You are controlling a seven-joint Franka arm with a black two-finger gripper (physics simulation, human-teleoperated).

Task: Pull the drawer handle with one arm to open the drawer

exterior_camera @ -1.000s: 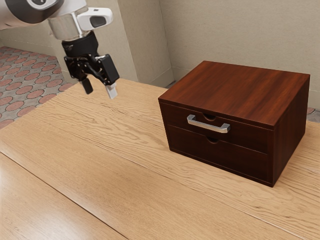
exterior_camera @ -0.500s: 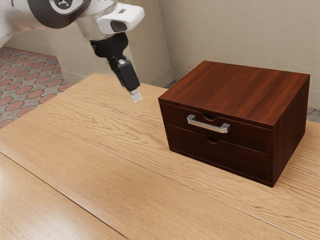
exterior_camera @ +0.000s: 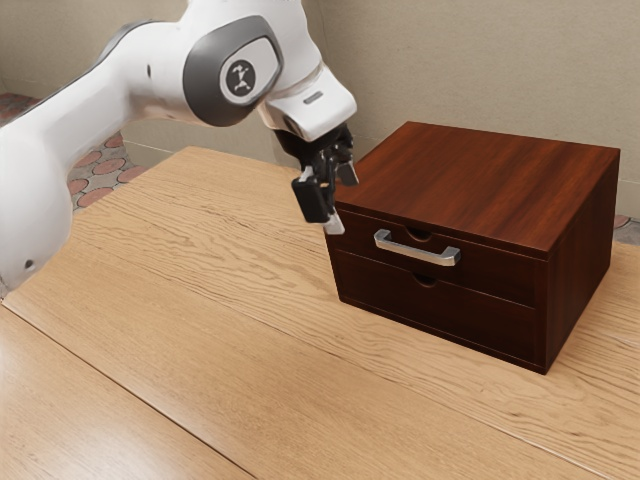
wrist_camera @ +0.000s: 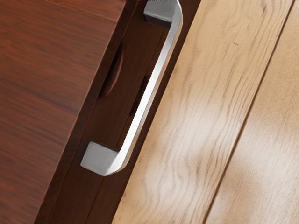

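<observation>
A dark wooden chest (exterior_camera: 480,185) with two drawers stands on the table at the exterior view's right. Its top drawer (exterior_camera: 500,268) carries a silver bar handle (exterior_camera: 417,249) and sits flush with the front. The lower drawer (exterior_camera: 450,310) is flush too. My gripper (exterior_camera: 334,218) hangs open at the chest's near upper corner, to the exterior view's left of the handle and apart from it, holding nothing. In the wrist view the handle (wrist_camera: 149,93) runs along the drawer front, between the chest top (wrist_camera: 46,93) and the table.
The light wooden table (exterior_camera: 200,330) spreads wide in front of the chest and to the exterior view's left. A beige wall stands close behind the chest. Patterned floor tiles (exterior_camera: 95,165) lie beyond the table's far left edge.
My arm has swung from the far upper left toward the exterior view's right and down, bringing the gripper to the chest's front corner. The hand has turned. The chest has not moved.
</observation>
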